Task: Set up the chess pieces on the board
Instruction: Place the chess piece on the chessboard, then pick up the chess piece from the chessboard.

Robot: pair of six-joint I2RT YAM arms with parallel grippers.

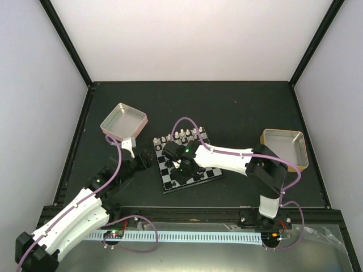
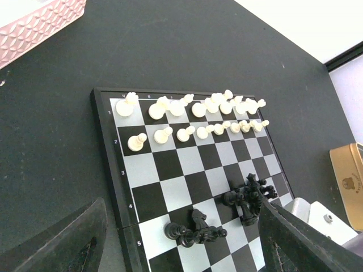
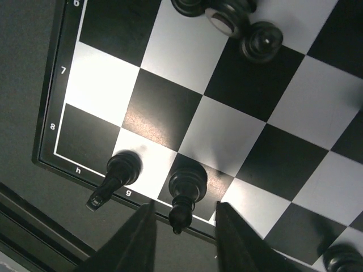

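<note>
The board [image 1: 209,171] lies mid-table, with white chess pieces [image 2: 193,107] standing in two rows along its far side. Black pieces lie in two heaps, one [image 2: 195,229] near the left wrist view's lower edge, one [image 2: 249,195] further right. My left gripper [image 2: 181,207] is open and empty, just left of the board [image 2: 170,164]. My right gripper [image 3: 181,232] is open over the board's near edge [image 3: 227,136], its fingers either side of an upright black piece [image 3: 187,184] without touching it. Another black piece [image 3: 122,170] stands one square left.
A pink-sided metal tray [image 1: 123,122] sits back left of the board and a tan-sided one [image 1: 283,147] to the right. Several black pieces [image 3: 249,28] lie at the top of the right wrist view. My right arm [image 1: 227,156] reaches across the board.
</note>
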